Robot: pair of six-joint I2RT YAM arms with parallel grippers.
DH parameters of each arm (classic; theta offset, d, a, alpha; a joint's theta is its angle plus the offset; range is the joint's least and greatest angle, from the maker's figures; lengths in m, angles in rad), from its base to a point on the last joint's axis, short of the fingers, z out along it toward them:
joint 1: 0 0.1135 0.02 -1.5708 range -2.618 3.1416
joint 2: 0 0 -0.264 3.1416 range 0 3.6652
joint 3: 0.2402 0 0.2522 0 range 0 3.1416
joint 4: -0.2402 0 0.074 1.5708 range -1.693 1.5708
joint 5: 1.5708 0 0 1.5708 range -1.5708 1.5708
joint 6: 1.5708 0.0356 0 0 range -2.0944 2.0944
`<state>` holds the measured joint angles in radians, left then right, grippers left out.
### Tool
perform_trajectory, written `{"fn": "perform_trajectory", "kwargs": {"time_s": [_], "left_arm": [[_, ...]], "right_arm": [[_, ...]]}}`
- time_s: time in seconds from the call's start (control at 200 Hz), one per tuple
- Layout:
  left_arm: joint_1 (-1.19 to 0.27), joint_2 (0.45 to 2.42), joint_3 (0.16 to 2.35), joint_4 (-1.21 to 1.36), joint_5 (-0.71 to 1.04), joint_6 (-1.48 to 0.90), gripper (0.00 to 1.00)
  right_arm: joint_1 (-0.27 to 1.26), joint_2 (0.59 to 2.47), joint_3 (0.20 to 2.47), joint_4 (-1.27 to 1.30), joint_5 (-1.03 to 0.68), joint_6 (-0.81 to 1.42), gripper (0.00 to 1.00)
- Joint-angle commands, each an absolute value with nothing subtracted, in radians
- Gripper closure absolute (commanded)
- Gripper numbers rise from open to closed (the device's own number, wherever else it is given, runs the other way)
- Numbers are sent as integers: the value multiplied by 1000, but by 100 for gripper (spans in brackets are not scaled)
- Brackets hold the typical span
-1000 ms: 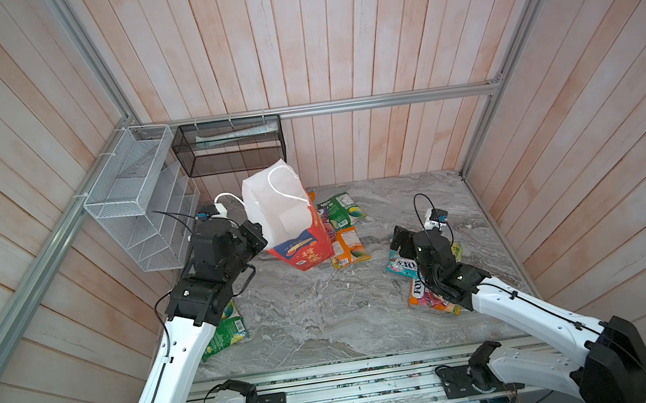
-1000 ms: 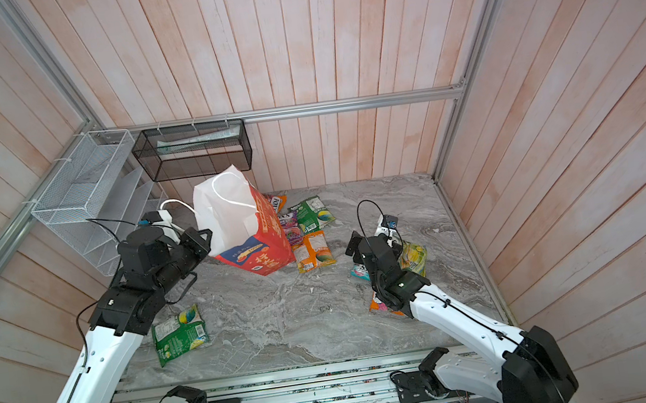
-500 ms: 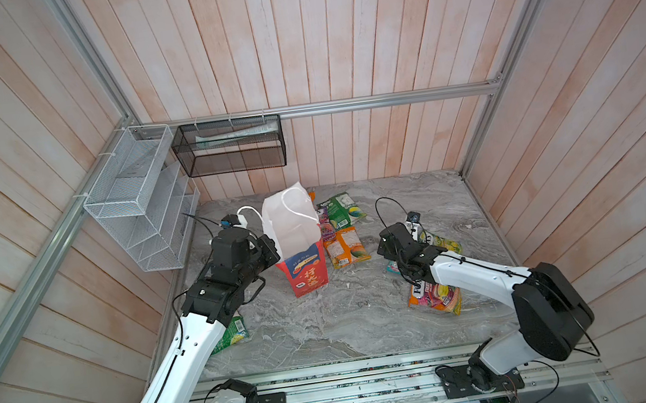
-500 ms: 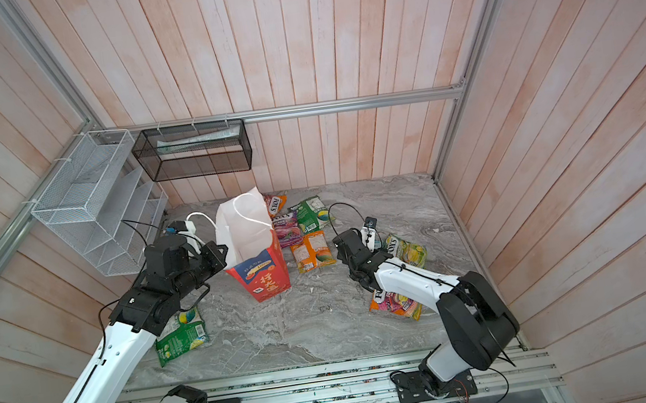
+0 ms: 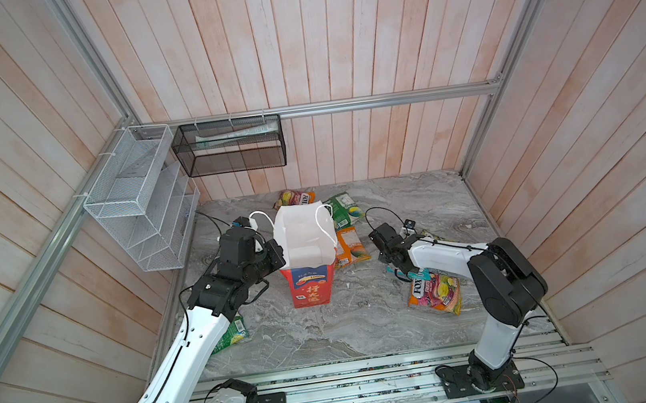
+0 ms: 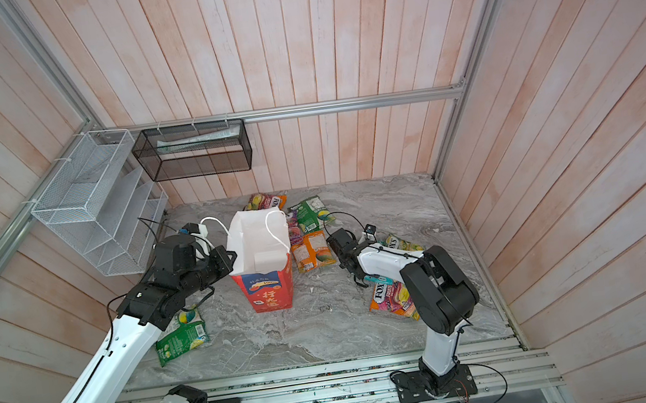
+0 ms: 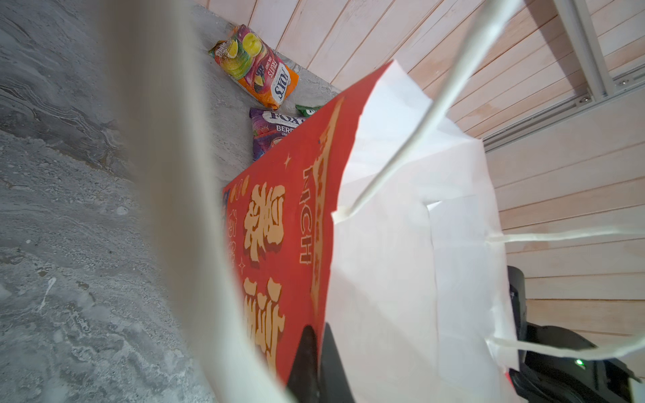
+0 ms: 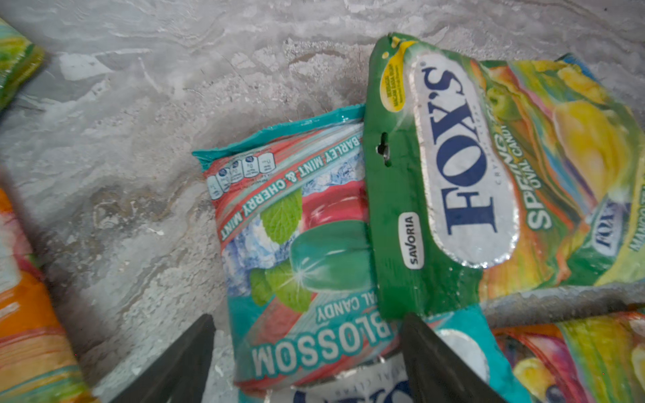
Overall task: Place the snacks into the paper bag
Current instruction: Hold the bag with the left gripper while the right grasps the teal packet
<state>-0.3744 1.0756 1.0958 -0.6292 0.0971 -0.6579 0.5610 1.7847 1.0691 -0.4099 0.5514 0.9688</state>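
Upright now: paper bag [image 5: 305,250], your left gripper [image 7: 316,349] pinching its rim | right gripper [image 8: 307,317] spread over teal packet [image 8: 296,244] | loading is possible

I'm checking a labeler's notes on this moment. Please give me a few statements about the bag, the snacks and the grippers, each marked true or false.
1. The paper bag stands upright with its mouth open. True.
2. The left gripper is shut on the bag's rim. True.
3. The right gripper holds a packet in the air. False: its jaws are open, one on each side of the teal packet, which lies on the table.
4. The green FOX'S packet partly overlaps the teal packet. True.
5. All the snacks are in the bag. False: several lie on the table, such as the orange packet beside the bag.
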Motion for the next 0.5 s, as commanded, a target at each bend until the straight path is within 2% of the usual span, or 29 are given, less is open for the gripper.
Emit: {"fn": "perform_trajectory", "kwargs": {"time_s": [0.0,0.075,0.12,0.145,0.185,0.285,0.435,0.495], "left_arm": [[-379,1070,1140,-654,106,-628,100],[-385,1068,1145,-663,101,-626,100],[-387,1068,1146,-667,100,-625,100],[-388,1069,1148,-669,101,-626,100],[-390,1071,1148,-669,100,-626,100],[-393,1067,1146,-667,85,-624,100],[-397,1050,1136,-655,82,-620,100],[-399,1048,1138,-657,74,-620,100]], "right_arm": [[553,1813,1092,-448,535,989,25],[552,1824,1091,-432,522,979,37],[552,1832,1092,-432,522,978,40],[551,1837,1096,-431,519,972,46],[552,1841,1099,-432,519,969,49],[551,1850,1107,-422,508,940,72],[551,1846,1121,-420,487,903,98],[550,1839,1143,-446,487,880,100]]}}
